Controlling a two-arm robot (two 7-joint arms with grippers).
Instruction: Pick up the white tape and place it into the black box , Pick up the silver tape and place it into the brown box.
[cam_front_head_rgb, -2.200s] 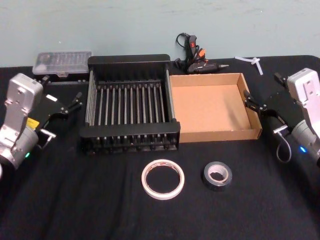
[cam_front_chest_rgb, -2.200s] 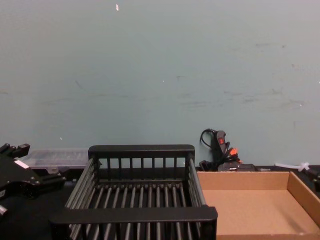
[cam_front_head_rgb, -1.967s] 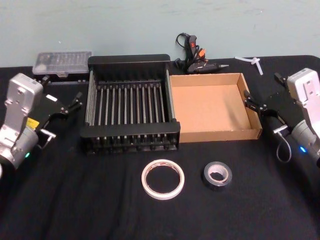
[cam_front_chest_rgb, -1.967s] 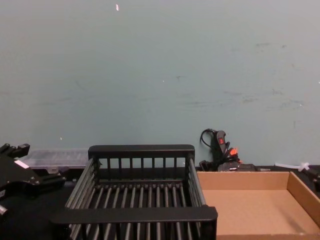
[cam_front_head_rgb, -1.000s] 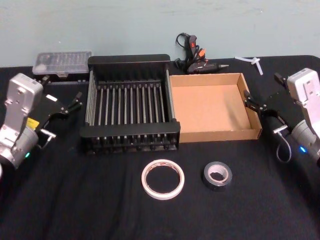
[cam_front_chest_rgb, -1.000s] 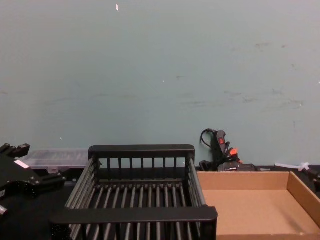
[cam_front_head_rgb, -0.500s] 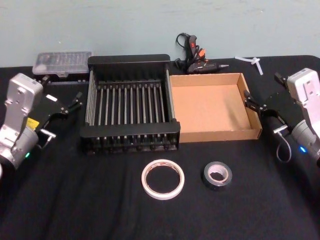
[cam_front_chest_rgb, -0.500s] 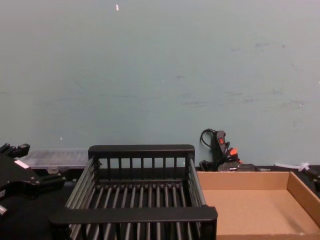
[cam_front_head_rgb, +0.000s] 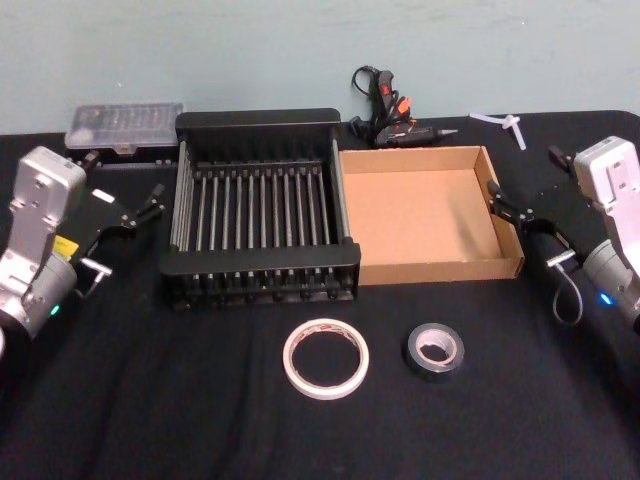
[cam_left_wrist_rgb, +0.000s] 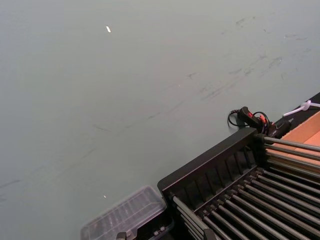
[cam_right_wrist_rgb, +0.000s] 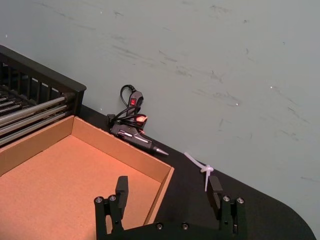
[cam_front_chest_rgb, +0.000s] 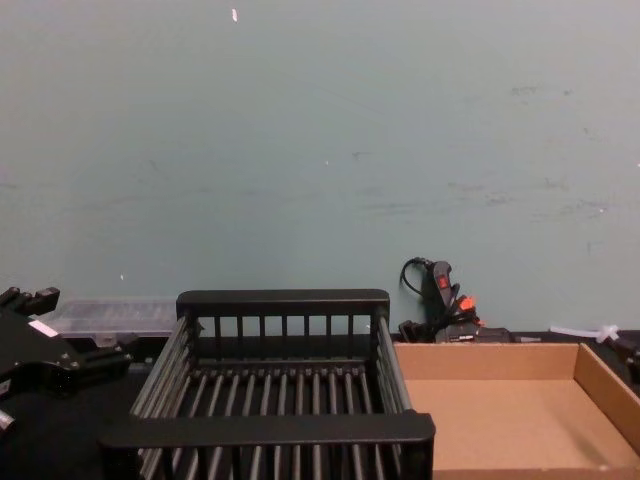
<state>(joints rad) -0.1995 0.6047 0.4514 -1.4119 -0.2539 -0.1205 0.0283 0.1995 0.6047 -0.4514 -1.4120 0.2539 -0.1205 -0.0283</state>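
White tape lies flat on the black table at the near edge, in front of the black box, with the silver tape just to its right, apart from it and in front of the brown box; the two boxes stand side by side, touching, neither holding any roll. Left gripper hangs beside the black box's left wall, fingers spread and empty. Right gripper hangs at the brown box's right wall, fingers spread wide and empty; a glue gun and clear case sit at the far edge.
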